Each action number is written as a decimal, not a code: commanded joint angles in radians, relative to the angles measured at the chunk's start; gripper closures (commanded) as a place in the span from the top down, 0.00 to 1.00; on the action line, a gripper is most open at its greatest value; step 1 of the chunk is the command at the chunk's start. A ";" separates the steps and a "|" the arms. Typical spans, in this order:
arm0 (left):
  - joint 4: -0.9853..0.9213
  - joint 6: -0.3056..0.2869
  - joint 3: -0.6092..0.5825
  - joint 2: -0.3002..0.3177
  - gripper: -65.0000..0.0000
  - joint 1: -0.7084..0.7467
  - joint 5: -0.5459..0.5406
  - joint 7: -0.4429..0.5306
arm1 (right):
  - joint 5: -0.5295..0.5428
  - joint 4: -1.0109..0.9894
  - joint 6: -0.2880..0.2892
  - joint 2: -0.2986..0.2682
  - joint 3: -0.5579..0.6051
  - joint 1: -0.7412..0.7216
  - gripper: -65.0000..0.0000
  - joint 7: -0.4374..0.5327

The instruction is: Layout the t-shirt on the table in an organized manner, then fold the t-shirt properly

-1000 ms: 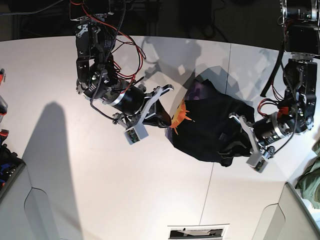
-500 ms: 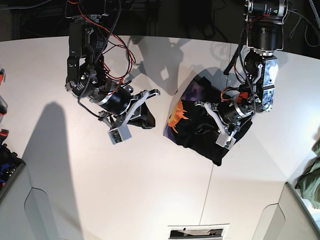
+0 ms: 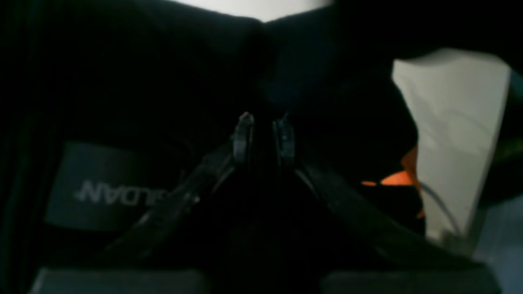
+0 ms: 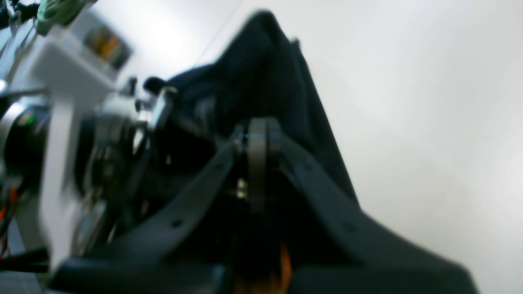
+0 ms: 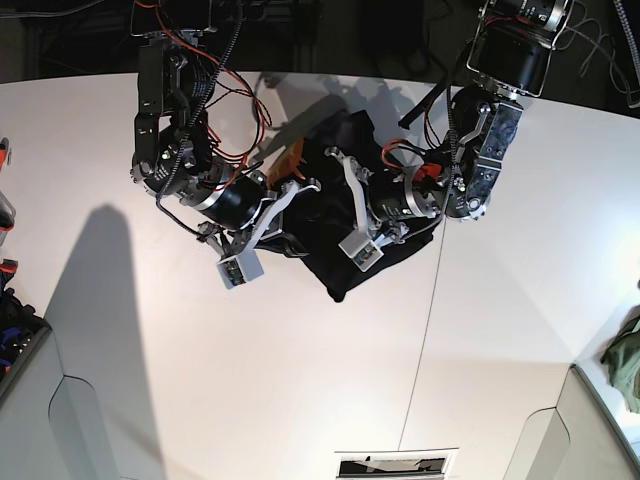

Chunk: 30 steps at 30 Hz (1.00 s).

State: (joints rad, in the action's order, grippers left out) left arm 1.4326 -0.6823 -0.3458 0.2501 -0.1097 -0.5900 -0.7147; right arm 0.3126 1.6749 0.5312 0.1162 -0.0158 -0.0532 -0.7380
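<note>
The black t-shirt (image 5: pixel 337 272) hangs bunched between my two arms above the white table (image 5: pixel 300 380). Its orange print (image 5: pixel 288 158) shows at the upper left of the bundle. In the left wrist view black cloth (image 3: pixel 122 81) with a grey tag (image 3: pixel 102 188) fills the frame, and my left gripper (image 3: pixel 262 122) (image 5: pixel 325 195) is shut on a fold of it. My right gripper (image 4: pixel 257 136) (image 5: pixel 300 207) is shut, its tips close against the dark cloth (image 4: pixel 278 81). I cannot tell whether any cloth is pinched there.
A thin seam (image 5: pixel 425 340) crosses the table right of the shirt. Grey bin corners stand at the near left (image 5: pixel 30 400) and near right (image 5: pixel 590 430). An olive-green garment (image 5: pixel 625 360) lies at the right edge. A printed sheet (image 5: pixel 395 462) sits at the near edge.
My left arm has carried the t-shirt leftward across the seam and toward the far edge, up against the right gripper. The right arm shifted slightly left, then held still.
</note>
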 commanded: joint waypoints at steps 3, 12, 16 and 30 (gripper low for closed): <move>0.119 -0.016 -0.013 0.019 0.13 -0.021 -0.037 0.017 | 0.006 0.018 0.003 -0.003 -0.004 -0.019 0.00 0.026; 0.340 -0.016 0.134 0.167 0.13 -0.023 -0.223 -0.063 | -0.050 0.017 -0.013 -0.003 -0.114 -0.036 0.00 0.076; 0.340 -0.016 0.212 0.205 0.13 0.016 -0.230 -0.077 | -0.097 -0.024 -0.013 -0.006 -0.155 -0.074 0.00 0.084; 0.280 -0.016 0.274 0.184 0.13 0.261 -0.112 -0.018 | -0.031 -0.177 0.000 -0.019 -0.153 -0.057 0.00 0.082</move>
State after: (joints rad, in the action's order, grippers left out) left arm 1.6985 -0.6899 -0.0780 0.4248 0.1631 -0.6846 -0.7509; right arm 0.2684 1.4799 0.5179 0.0967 -0.1703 -0.0952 -0.6731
